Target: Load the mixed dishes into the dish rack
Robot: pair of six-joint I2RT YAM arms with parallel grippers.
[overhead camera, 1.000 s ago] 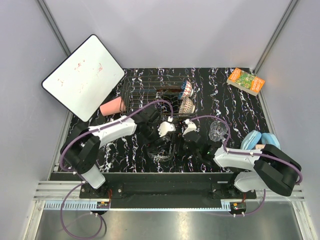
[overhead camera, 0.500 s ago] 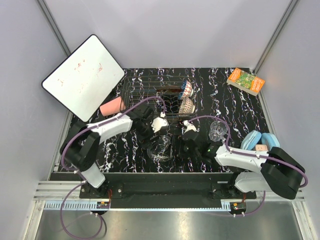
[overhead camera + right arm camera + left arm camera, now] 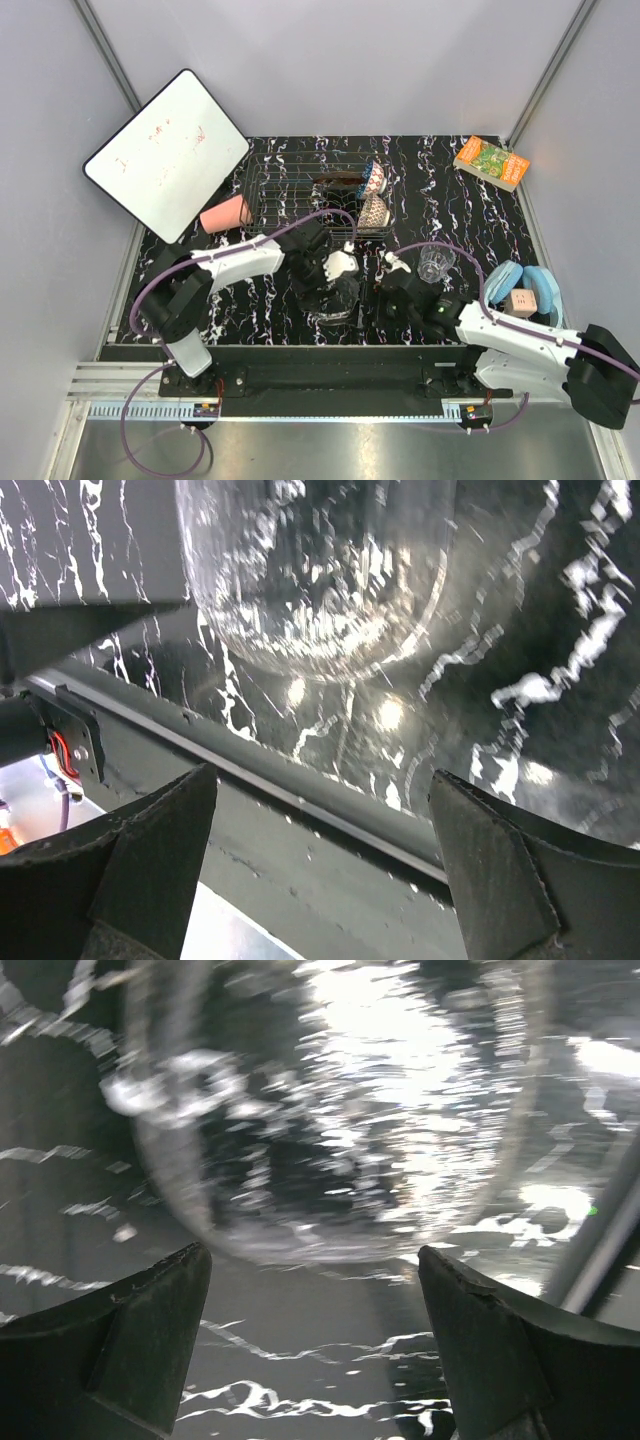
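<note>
The left gripper (image 3: 312,1260) is wide open and grips nothing; the clear glass bowl (image 3: 340,1110) lies directly ahead of its fingertips, blurred in the left wrist view. The right gripper (image 3: 322,778) is also wide open and empty, aimed at the same bowl from the other side. The bowl rests on the black marbled table (image 3: 450,200), near its front edge, between the two grippers. The dish rack (image 3: 290,190) stands behind them and holds the blue patterned bowl (image 3: 375,180) and the beige patterned bowl (image 3: 372,212) at its right end. The pink cup (image 3: 225,213) lies just left of the rack; the small glass (image 3: 433,263) stands to its right.
</note>
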